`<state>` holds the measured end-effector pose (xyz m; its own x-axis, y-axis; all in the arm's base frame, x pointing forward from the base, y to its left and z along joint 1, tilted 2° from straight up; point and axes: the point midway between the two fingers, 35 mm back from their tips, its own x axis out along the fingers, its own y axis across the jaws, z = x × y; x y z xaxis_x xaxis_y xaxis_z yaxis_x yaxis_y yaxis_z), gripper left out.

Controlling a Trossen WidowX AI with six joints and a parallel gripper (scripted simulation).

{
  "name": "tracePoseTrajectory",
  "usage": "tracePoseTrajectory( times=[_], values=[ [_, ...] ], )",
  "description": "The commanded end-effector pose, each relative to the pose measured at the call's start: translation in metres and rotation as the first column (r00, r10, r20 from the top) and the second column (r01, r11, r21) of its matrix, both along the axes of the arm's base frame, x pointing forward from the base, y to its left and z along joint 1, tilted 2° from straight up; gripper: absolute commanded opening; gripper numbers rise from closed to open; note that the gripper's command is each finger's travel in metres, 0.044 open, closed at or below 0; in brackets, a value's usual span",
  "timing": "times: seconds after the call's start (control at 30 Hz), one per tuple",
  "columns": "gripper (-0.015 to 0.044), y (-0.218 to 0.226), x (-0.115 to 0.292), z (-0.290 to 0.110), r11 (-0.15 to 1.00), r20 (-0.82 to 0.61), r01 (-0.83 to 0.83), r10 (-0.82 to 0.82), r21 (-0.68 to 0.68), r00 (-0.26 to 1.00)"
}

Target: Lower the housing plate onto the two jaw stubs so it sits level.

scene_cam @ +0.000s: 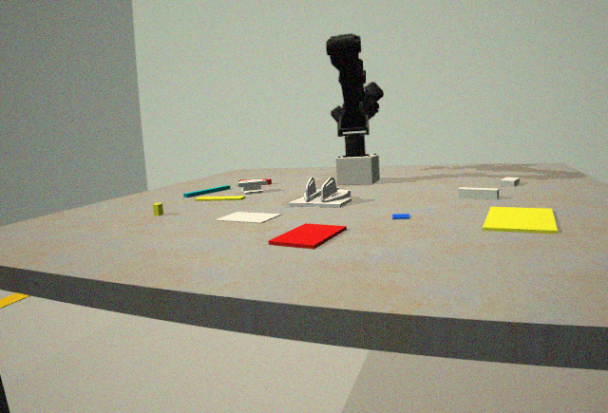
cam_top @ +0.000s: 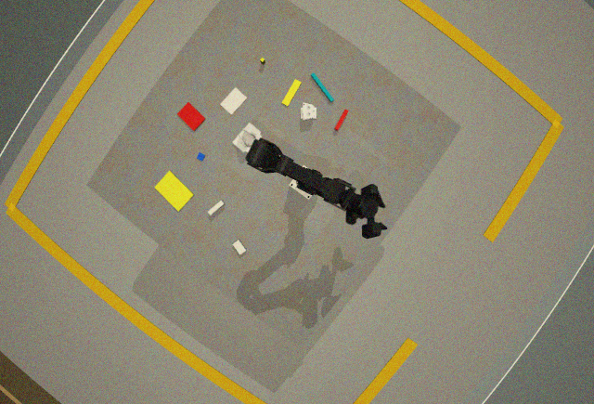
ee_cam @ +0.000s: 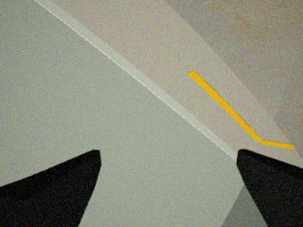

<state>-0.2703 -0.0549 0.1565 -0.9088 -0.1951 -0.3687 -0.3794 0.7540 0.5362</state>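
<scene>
Clocks read off the top view. Your gripper (cam_top: 384, 217) (scene_cam: 354, 104) (ee_cam: 169, 158) stands with its fingers wide apart, nothing between them, up in the air at 4 o'clock from the fixture base (cam_top: 238, 143) (scene_cam: 319, 203), well away from it. The arm's (cam_top: 309, 179) (scene_cam: 352, 82) elbow overlaps the fixture's 4 o'clock side from above.

Your housing plate (cam_top: 308, 110) (scene_cam: 252, 181) is at 2 o'clock from the fixture, apart from it and well inside the table (cam_top: 364, 102) (scene_cam: 304, 271) edges. Open room below it toward 7 o'clock; tighter above: yellow bar (cam_top: 291, 92) (scene_cam: 219, 197) at 10, teal bar (cam_top: 321, 86) (scene_cam: 206, 191) at 1, red bar (cam_top: 341, 120) (scene_cam: 268, 181) at 3. Around the fixture you have a white slab (cam_top: 233, 100) (scene_cam: 249, 216) at 11, a red slab (cam_top: 190, 116) (scene_cam: 308, 235) at 10 and a blue piece (cam_top: 200, 156) (scene_cam: 400, 215) at 8.

Plate looks white, angular outline, dark spots on top; roughly level, raised on a narrower white support (scene_cam: 252, 187). The jaws (scene_cam: 319, 190) look pale, upright and fin-like, side by side with a gap. Stub detail too small to tell.

Count for you: one housing plate, two jaws, one fixture base, three bars, one white slab, one red slab, one blue piece.
</scene>
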Motion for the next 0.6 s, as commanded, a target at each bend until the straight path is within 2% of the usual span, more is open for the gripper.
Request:
tracePoseTrajectory(
  times=[0.0,0.03,0.3,0.57],
  values=[
    [0.0426,0.000,0.000,0.000,1.000,0.000,0.000,0.000,0.000,1.000],
    [0.0440,-0.001,0.000,0.000,1.000,0.002,-0.004,0.004,0.002,1.000],
    [0.0440,-0.045,0.007,-0.006,0.977,0.078,-0.194,0.188,0.088,0.979],
    [0.0440,-0.092,0.023,-0.014,0.898,0.164,-0.403,0.377,0.176,0.912]
  ],
)
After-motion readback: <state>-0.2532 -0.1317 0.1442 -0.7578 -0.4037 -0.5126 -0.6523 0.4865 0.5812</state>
